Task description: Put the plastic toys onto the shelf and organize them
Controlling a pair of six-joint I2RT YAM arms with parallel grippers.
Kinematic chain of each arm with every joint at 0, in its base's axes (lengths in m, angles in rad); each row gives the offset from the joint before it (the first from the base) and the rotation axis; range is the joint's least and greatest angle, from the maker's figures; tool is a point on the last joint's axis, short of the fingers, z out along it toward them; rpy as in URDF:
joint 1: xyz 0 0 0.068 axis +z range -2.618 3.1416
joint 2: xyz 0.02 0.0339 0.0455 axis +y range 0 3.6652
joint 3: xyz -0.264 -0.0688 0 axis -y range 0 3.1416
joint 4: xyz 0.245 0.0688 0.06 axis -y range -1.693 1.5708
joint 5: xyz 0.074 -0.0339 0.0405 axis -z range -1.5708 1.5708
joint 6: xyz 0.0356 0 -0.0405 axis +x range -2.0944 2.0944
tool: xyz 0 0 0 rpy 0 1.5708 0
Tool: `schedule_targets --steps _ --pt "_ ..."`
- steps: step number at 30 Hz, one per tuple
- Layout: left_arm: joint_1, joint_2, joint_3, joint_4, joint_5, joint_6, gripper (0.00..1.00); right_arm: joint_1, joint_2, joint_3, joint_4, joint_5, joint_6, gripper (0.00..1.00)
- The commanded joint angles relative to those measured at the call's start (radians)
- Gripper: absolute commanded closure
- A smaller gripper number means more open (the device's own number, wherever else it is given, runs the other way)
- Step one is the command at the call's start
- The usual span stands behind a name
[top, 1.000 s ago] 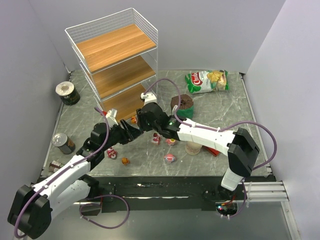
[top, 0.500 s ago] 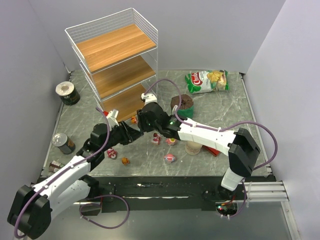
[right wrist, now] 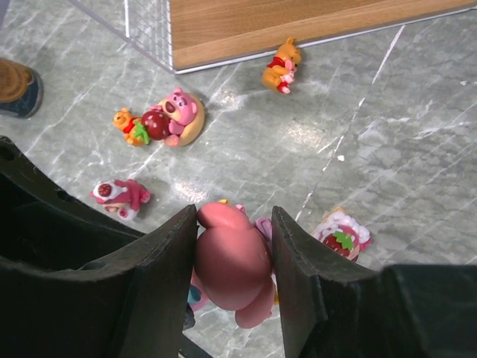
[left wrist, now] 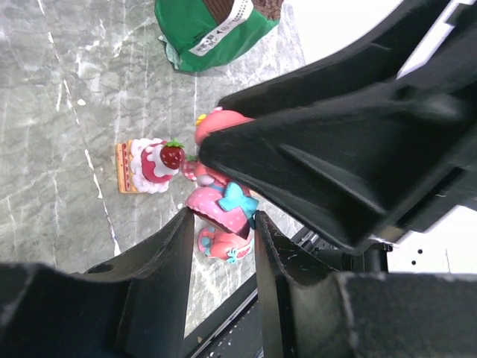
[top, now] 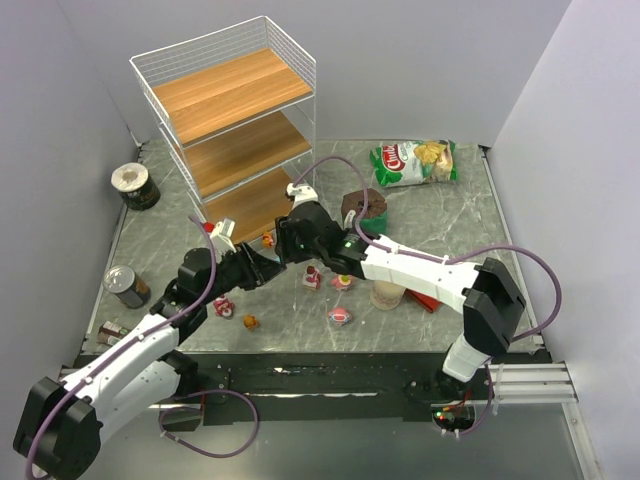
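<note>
Pink figurine (left wrist: pixel 218 246) with a teal bow, filling the gap between the two dark fingers of the left gripper (left wrist: pixel 222 224), right gripper's black finger (left wrist: pixel 320 171) over its head, strawberry cake toy (left wrist: pixel 147 165) just beside, green bag (left wrist: pixel 212 33) further on the grey marble table (left wrist: pixel 67 112).

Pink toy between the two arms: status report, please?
Right hand and left hand both closed on the pink toy. No toy seen on the shelf. Loose toys lie before its bottom tier, the Pooh figurine nearest.

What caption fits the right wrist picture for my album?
Right claw pinching a pink toy above the marble table, an orange bear toy waiting beside the shelf.
</note>
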Motion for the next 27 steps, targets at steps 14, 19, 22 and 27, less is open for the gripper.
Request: schedule_targets --steps 14,19,22,27 --pt "-0.001 -0.075 0.032 0.067 -0.012 0.008 0.99 -0.018 -0.162 -0.067 0.116 -0.132 0.062 0.22" --pt "-0.001 -0.111 0.026 0.067 -0.015 0.012 0.99 -0.031 -0.184 -0.088 0.133 -0.145 0.065 0.21" --pt "-0.001 -0.121 0.025 0.075 -0.015 0.011 0.99 -0.035 -0.202 -0.105 0.145 -0.152 0.066 0.21" --pt "-0.001 -0.118 0.02 0.078 -0.015 0.006 0.99 -0.04 -0.224 -0.118 0.165 -0.16 0.074 0.21"
